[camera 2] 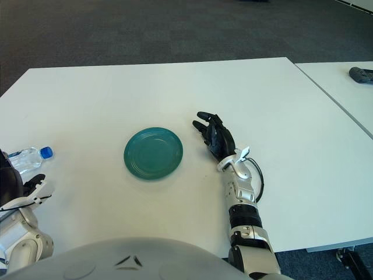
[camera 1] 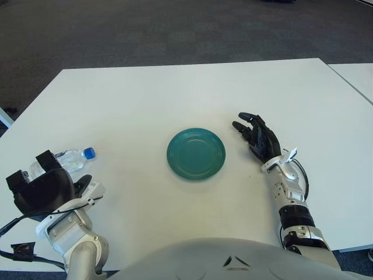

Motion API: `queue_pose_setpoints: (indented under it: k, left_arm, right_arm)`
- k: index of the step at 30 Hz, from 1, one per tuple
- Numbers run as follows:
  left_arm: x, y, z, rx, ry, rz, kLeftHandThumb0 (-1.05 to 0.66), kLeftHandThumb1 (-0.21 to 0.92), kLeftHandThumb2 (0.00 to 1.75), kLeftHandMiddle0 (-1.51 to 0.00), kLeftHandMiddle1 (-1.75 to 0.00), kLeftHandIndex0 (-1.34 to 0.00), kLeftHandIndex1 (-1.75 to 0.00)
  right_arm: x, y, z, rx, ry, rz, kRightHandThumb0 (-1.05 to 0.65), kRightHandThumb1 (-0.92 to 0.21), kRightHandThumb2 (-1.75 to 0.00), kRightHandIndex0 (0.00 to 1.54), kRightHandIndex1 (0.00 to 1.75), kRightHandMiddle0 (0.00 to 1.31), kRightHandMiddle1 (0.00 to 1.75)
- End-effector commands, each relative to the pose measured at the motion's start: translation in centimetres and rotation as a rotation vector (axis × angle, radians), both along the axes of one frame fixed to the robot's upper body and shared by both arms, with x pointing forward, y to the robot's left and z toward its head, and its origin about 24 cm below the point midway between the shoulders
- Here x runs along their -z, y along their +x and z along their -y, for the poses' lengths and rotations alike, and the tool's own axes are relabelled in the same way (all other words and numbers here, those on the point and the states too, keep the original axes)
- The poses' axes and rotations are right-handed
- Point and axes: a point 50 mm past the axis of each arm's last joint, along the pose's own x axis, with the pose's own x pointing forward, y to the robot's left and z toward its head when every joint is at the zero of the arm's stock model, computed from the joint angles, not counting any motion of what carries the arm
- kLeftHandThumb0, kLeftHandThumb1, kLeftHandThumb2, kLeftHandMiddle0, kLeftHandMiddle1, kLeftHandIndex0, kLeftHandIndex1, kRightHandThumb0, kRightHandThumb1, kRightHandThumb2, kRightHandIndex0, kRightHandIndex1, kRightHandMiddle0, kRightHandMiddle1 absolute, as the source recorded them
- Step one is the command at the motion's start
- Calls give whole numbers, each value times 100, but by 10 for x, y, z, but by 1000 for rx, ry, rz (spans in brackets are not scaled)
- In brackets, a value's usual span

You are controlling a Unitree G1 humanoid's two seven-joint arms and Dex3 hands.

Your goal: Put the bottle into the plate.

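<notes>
The clear bottle (camera 1: 69, 159) with a blue cap lies on its side at the near left of the white table (camera 1: 175, 93), well left of the green plate (camera 1: 196, 153). The left hand (camera 1: 41, 188) shows just near of it, fingers relaxed, grasping nothing. The right hand (camera 1: 258, 137) shows just right of the plate, fingers spread.

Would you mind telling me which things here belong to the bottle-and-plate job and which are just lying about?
Part of the job:
- bottle, lying on its side at the table's left
- green plate, mid-table, nothing in it
- left hand, next to the bottle

Just lying about:
- right hand, idle, right of the plate
- dark object on the neighbouring table
</notes>
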Motion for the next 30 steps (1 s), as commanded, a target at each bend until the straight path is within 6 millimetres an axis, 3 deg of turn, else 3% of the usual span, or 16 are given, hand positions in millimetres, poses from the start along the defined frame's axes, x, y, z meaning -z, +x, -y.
queue_pose_setpoints:
  k: [1,30]
  left_arm:
    - [3,3,0,36,1,-8,-105,92,31,-25,-74,0,-120]
    - [2,19,-3,94,66,37,-105,92,29,-24,-67,0,-120]
  right_arm:
    - [22,-15,5,18,8,-108,-55,-92,-83,45,41,5,92]
    - [25,-19,7,15,-4,-129,-57,-92,-82,47,39,8,93]
